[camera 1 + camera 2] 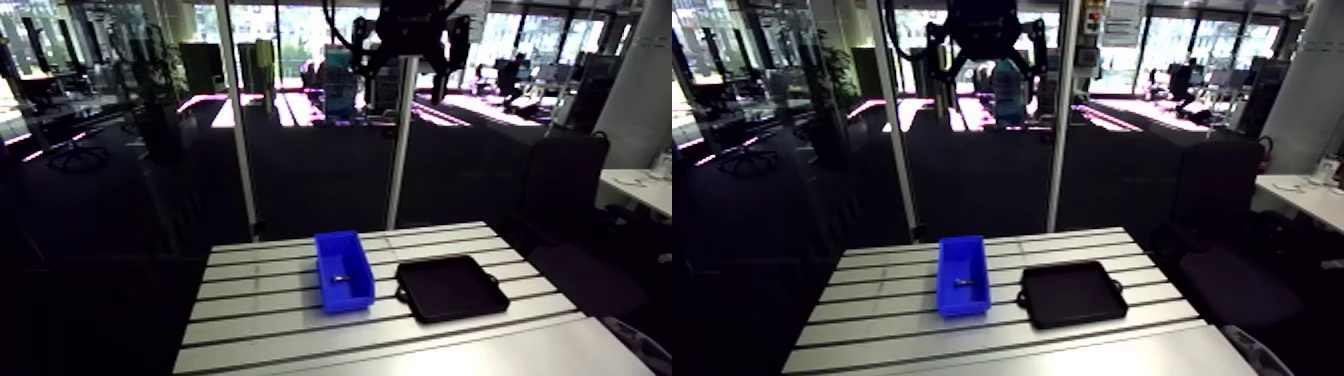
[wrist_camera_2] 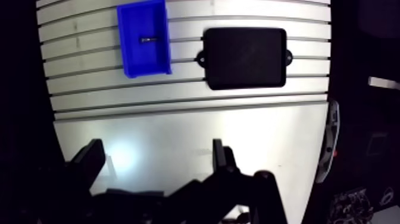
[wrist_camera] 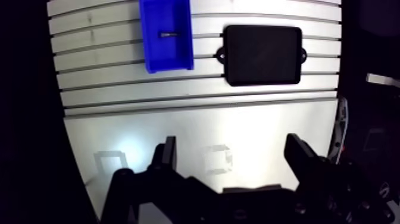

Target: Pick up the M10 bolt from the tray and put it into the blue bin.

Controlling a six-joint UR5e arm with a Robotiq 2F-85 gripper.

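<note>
One blue bin (image 3: pixel 170 57), one black tray (image 3: pixel 262 55), one bolt (image 3: pixel 167 34), one slotted table (image 3: pixel 178 95)

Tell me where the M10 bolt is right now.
In the wrist view the M10 bolt lies inside the blue bin, which sits on the slotted table beside the black tray, well ahead of the open gripper.

Arm and wrist views both overlook the same table (image 1: pixel 260 300) from high.
</note>
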